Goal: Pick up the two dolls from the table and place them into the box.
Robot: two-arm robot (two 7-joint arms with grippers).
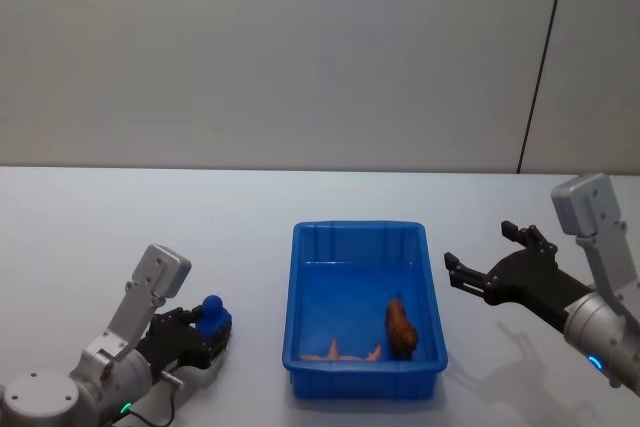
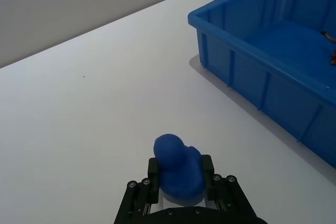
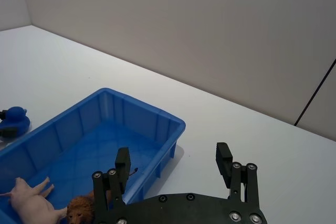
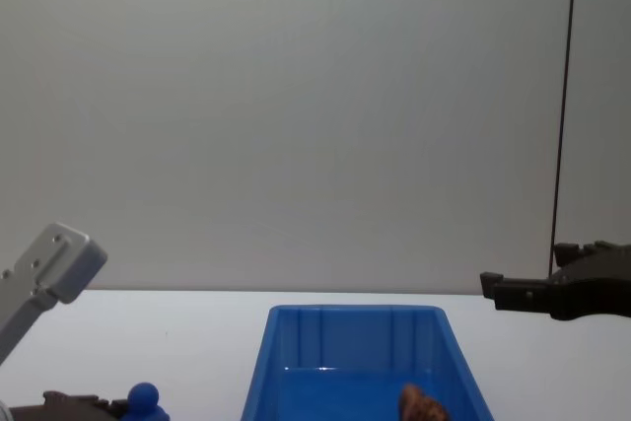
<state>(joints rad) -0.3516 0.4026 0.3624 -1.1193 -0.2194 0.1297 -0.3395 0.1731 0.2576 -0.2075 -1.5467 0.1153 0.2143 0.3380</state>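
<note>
The blue doll [image 1: 212, 319] with its ball-shaped head sits low on the white table [image 1: 120, 227], left of the box. My left gripper [image 1: 210, 333] is shut on the blue doll [image 2: 177, 167], one finger pressed to each side of its body. The reddish-brown fuzzy doll [image 1: 401, 328] lies inside the blue box [image 1: 360, 227], near its front right corner. My right gripper [image 1: 484, 269] hovers open to the right of the box with nothing between its fingers [image 3: 123, 163]. From the chest, the right gripper [image 4: 521, 293] shows above table level.
A pale pink pig toy [image 1: 340, 352] also lies in the box by the front wall, beside the brown doll [image 3: 81, 211]. A grey wall stands behind the table. Bare tabletop spreads left, right and behind the box [image 2: 236, 30].
</note>
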